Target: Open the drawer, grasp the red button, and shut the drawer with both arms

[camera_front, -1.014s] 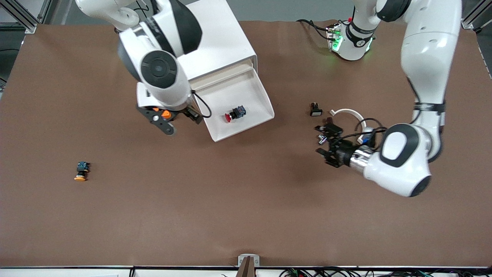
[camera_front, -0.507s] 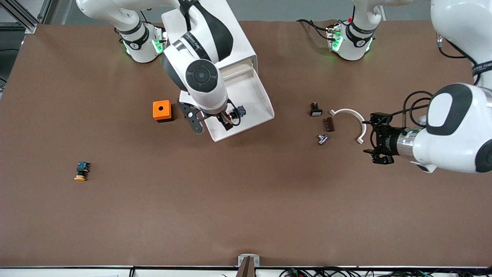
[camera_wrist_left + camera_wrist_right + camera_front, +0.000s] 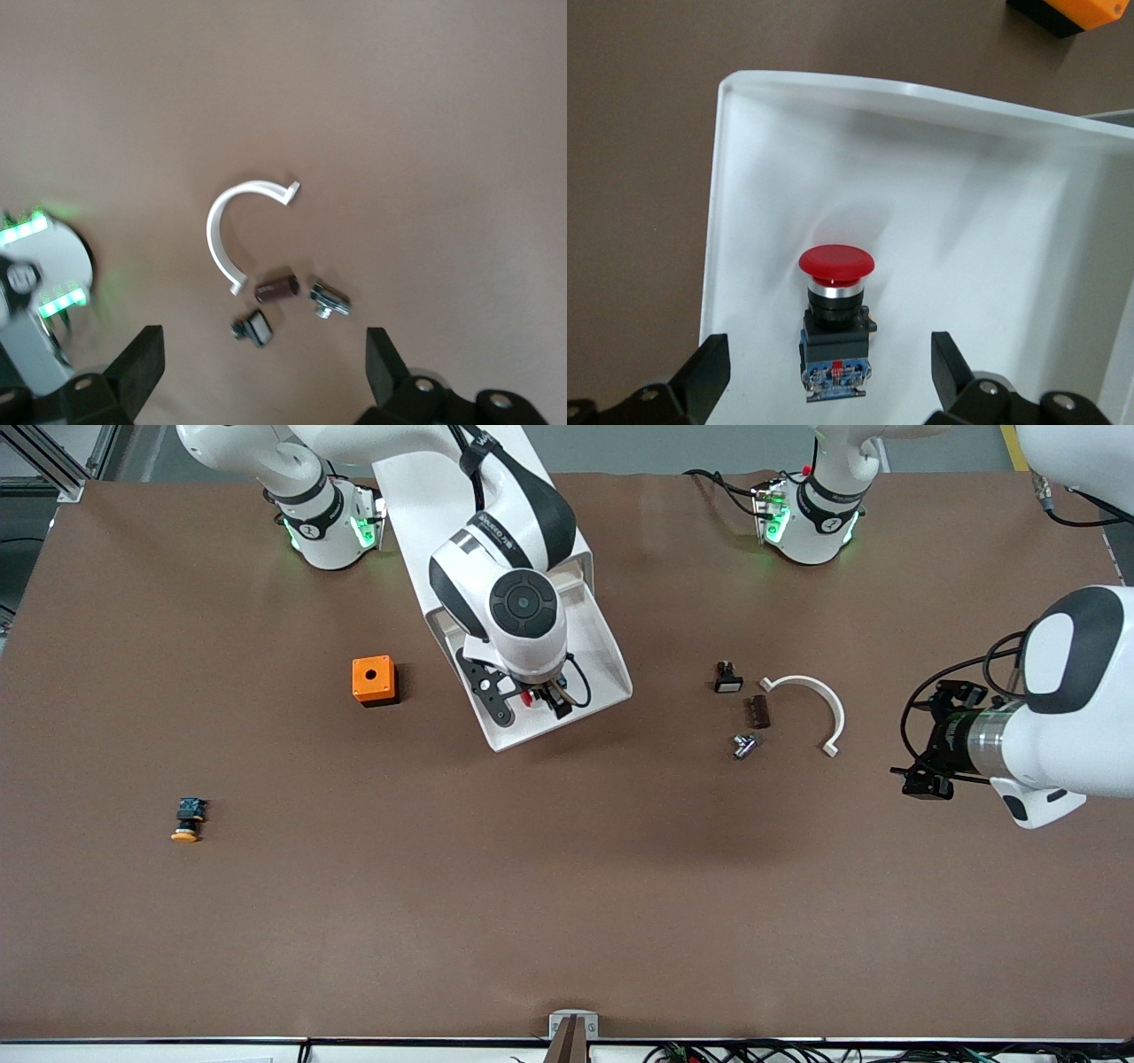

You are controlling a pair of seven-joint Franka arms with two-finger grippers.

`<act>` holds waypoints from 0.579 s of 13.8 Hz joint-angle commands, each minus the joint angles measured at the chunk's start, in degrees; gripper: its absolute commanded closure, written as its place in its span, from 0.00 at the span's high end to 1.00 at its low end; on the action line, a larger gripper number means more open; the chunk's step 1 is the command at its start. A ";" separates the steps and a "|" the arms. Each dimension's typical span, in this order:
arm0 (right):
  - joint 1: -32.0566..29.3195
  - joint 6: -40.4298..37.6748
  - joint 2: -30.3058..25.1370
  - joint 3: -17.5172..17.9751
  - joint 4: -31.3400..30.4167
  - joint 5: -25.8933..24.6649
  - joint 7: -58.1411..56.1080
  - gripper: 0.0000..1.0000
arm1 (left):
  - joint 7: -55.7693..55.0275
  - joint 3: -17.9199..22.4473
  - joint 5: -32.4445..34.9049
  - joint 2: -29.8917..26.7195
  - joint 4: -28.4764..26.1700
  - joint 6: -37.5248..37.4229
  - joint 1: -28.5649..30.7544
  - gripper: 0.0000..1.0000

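you have the drawer [image 3: 611,657] pulled out and open on top — its walls fence the red button [image 3: 835,320] on the sides, but bare white floor lies all round it. the right gripper [image 3: 529,701] hangs over the drawer with its jaws spread, one to each side of the button, neither touching it or the walls. the orange box [image 3: 373,680] stands on the table [image 3: 443,886] toward the right arm's end, apart from the drawer. the left gripper [image 3: 930,740], jaws wide, hangs over bare table — the white c-shaped piece [image 3: 819,700] and the small parts [image 3: 749,710] beside it lie between it and the drawer. the yellow-capped button [image 3: 187,820] sits well apart.
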 commanded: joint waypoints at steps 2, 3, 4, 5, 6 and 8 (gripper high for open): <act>0.33 -0.08 2.06 -0.48 0.82 1.26 0.55 1.00 | 19.24 -0.50 0.78 -3.15 -5.72 2.39 2.88 1.00; 0.42 0.00 2.50 -0.48 0.82 1.26 0.55 1.00 | 23.22 -0.59 0.78 -4.29 -7.47 4.05 3.32 1.00; 0.42 0.00 2.93 -0.39 0.82 1.17 0.55 1.00 | 24.48 -0.59 0.78 -5.35 -9.40 5.99 3.59 1.00; 0.68 0.09 3.20 -0.39 0.82 1.26 0.55 1.00 | 24.75 -0.59 0.96 -6.92 -11.77 8.44 3.50 1.00; 1.11 0.61 3.20 -0.39 0.82 1.17 0.55 1.00 | 25.80 -0.68 0.96 -8.33 -14.49 10.81 3.41 1.00; 1.91 1.41 3.29 -0.39 0.82 1.17 0.55 1.00 | 27.83 -1.46 0.87 -11.67 -20.99 16.43 3.41 1.00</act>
